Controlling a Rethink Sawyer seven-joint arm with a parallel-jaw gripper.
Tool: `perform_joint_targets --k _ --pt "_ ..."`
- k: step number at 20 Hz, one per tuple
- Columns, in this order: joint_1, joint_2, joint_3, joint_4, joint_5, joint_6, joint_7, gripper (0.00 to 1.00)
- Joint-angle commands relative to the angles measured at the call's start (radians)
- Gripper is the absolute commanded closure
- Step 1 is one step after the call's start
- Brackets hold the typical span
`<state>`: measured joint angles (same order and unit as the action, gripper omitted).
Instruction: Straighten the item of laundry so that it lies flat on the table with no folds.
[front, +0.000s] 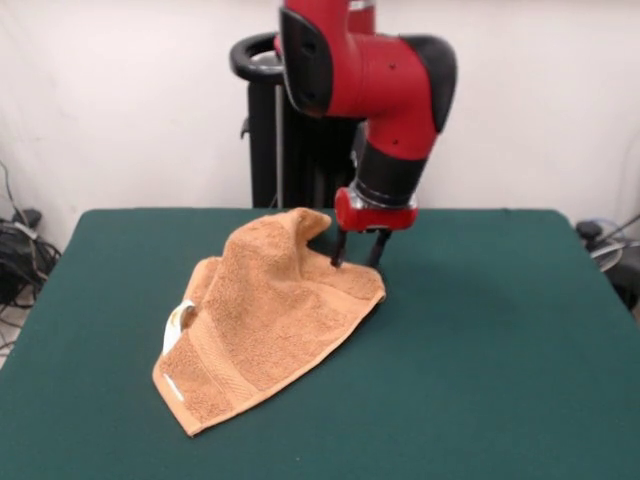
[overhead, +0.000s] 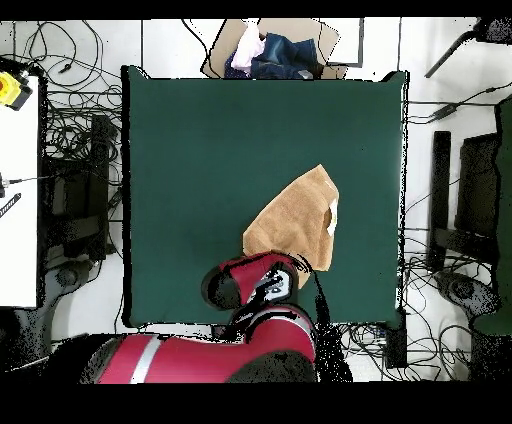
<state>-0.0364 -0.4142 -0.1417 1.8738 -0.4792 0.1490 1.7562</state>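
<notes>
Hand (front: 360, 263): two dark fingers pointing down from a red wrist, set apart with a clear gap between them, tips low at the far edge of the towel; one finger touches or sits just beside the raised fold, but whether any cloth is pinched cannot be told. Arm (front: 372, 75): red and black, coming down to the hand; in the overhead view it covers the hand and the near end of the towel. Towel (front: 270, 310): orange-tan terry cloth, crumpled, one corner standing up in a peak just beside the hand, the rest sloping down and spreading toward the front of the surface; woven border band along the low edge, small white label at its left side. Surface (front: 500, 350): dark green cloth, the towel lying somewhat left of centre in the front view. Cardboard box (overhead: 272, 48) with clothing, beyond the far edge in the overhead view.
</notes>
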Motion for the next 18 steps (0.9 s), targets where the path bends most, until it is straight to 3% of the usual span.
perform_joint_targets --k 1,12,13,18 --pt "0.038 0.118 -0.073 -0.121 0.071 0.065 0.193 0.00" --pt "0.072 0.146 -0.115 -0.146 0.123 -0.092 0.217 0.00" --pt "0.080 0.150 -0.125 -0.146 0.130 -0.112 0.224 1.00" --pt "0.069 0.127 -0.121 -0.138 0.125 -0.104 0.190 1.00"
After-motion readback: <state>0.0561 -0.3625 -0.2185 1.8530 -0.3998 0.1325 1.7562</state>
